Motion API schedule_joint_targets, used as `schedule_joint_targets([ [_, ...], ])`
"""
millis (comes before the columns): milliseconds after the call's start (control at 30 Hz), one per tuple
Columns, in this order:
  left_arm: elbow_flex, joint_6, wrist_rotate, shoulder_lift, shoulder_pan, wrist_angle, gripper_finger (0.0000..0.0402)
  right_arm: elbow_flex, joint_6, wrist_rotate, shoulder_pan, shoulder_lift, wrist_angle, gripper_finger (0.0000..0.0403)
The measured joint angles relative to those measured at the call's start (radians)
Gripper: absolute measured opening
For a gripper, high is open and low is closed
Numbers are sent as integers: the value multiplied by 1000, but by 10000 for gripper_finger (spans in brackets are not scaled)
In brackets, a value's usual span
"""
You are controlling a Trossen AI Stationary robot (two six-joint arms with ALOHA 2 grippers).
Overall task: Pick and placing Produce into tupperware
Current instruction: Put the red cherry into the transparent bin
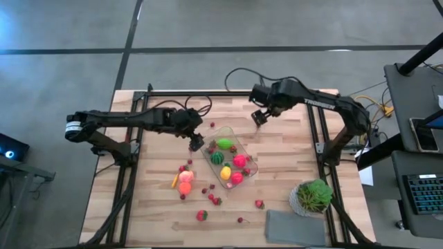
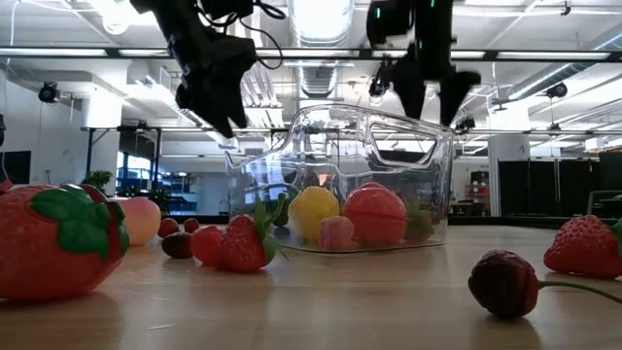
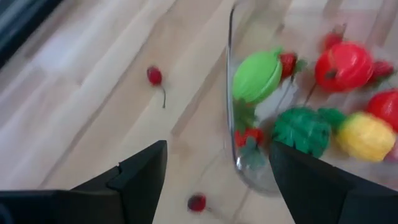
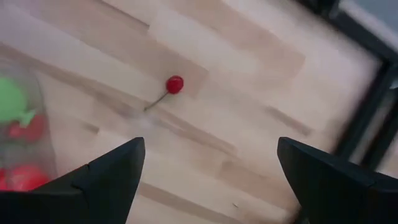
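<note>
The light wooden desk (image 1: 291,166) stands on a grey concrete floor (image 1: 62,76) crossed by dark lines, beneath exposed ceiling ducts (image 2: 326,73) and bright overhead lights (image 2: 321,15).

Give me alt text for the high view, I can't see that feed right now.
Seen from above, a clear tub sits mid-table holding several toy fruits, with the open left gripper over its left edge and the open right gripper hovering just beyond its far corner. More fruit lies scattered on the wood nearer the front, beside a potted plant and a grey cloth.
</note>
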Motion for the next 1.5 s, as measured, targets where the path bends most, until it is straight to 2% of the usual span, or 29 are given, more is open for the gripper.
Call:
schedule_joint_targets([
  [167,-14,-43,3,0,-1,-73,267,-158,-11,-208,-85,4,246,359],
  [200,-16,-43,3,0,-1,-87,267,-181,-6,-224,-93,5,287,359],
  [467,-71,-43,4,-29,-1,-111,267,-325,151,-197,-126,19,501,359],
  [867,-79,-38,1,-48,-1,-108,268,-335,152,-164,-125,134,534,329],
  [1500,-79,-38,0,-48,-1,-109,267,-342,145,-175,-125,208,530,327],
])
